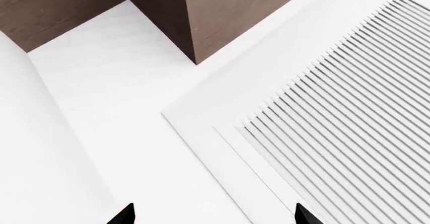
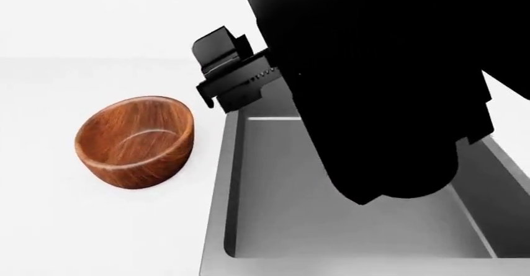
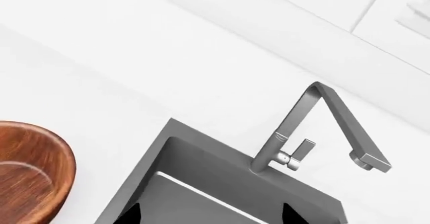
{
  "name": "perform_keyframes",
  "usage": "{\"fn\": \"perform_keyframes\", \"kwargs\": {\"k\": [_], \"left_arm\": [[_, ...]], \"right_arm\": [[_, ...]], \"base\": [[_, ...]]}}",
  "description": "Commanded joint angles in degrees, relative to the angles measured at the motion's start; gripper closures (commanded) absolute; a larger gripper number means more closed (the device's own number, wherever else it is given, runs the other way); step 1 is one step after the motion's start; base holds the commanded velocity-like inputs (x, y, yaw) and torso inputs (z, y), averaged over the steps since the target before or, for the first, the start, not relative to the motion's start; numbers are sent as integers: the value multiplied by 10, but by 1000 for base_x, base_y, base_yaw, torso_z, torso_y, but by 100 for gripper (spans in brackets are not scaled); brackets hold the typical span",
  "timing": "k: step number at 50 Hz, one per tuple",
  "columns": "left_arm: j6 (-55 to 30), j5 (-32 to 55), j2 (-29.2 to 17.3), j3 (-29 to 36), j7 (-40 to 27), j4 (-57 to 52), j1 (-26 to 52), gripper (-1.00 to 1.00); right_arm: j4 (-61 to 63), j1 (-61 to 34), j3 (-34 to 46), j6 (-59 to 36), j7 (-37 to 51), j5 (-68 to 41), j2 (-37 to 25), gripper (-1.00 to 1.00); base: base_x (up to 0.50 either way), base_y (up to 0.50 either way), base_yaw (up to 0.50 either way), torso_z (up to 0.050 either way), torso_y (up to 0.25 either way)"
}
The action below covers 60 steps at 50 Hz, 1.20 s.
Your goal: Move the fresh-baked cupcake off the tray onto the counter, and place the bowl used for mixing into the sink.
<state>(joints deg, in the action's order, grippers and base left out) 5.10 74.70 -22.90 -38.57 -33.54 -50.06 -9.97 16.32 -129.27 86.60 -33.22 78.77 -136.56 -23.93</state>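
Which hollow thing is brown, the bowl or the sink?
The bowl is: round, reddish-brown wood, sitting on the white counter. The sink beside it is a dark grey rectangle.

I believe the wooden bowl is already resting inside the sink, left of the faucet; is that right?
Not quite: the bowl sits on the white counter, outside the sink and beside its left rim, as the head view shows. The right wrist view agrees, and there the bowl does lie left of the faucet.

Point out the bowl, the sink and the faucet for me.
bowl (image 2: 133, 141): head view, inner wall.
sink (image 2: 273, 195): head view, basin floor.
faucet (image 3: 329, 116): right wrist view, spout arm.
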Motion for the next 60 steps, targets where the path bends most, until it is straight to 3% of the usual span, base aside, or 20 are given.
{"fn": "perform_keyframes", "kwargs": {"k": [1, 18, 30, 39, 50, 60], "left_arm": [[1, -2, 1, 2, 2, 2, 1, -100], [4, 3, 1, -1, 3, 4, -2, -100], [7, 7, 2, 0, 4, 9, -1, -100], [9, 10, 4, -1, 7, 12, -4, -100], [12, 18, 4, -6, 9, 10, -9, -100], [13, 16, 7, -2, 13, 16, -8, -100]], "right_arm": [[-40, 11, -7, 1, -18, 13, 30, -100], [-169, 26, -40, 32, -110, 79, 66, -100], [-341, 10, -1, -73, -189, 53, 139, -100], [-435, 31, 7, -83, -235, 58, 171, -100], [-471, 101, -38, 43, -224, 45, 170, -100], [-506, 165, -68, 124, -273, 46, 199, -100]], "base": [[0, 0, 0, 0, 0], [0, 0, 0, 0, 0], [0, 0, 0, 0, 0], [0, 0, 0, 0, 0], [0, 0, 0, 0, 0], [0, 0, 0, 0, 0]]}}
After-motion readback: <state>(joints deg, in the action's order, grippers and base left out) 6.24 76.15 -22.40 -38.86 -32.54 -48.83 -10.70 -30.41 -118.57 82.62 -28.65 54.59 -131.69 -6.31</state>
